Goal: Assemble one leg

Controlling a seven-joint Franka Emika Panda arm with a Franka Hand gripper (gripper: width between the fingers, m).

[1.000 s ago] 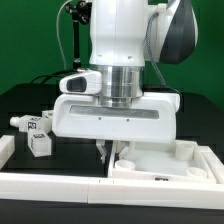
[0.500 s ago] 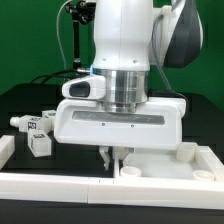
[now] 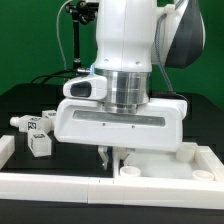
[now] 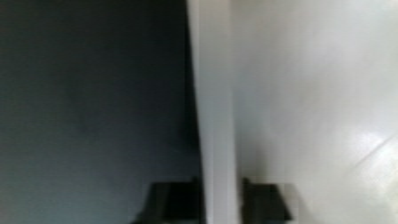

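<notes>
My gripper (image 3: 110, 157) reaches straight down at the left end of the large white tabletop (image 3: 165, 160), which lies flat with round corner sockets (image 3: 128, 171). In the wrist view the tabletop's thin white edge (image 4: 217, 110) runs between my two dark fingers (image 4: 173, 200), and the gripper (image 4: 219, 202) is shut on it. Three short white legs with black-and-white tags lie close together on the black table at the exterior view's left: two (image 3: 38, 124) farther back, one (image 3: 40, 145) nearer. The arm's body hides the table behind it.
A long white rail (image 3: 60, 183) runs along the front of the table. A white block (image 3: 5, 148) sits at the far left edge. A black stand with cables (image 3: 76, 40) rises at the back against the green wall.
The arm and gripper have shifted a little toward the exterior view's right, and the tabletop's left end has moved with them. The legs have not moved.
</notes>
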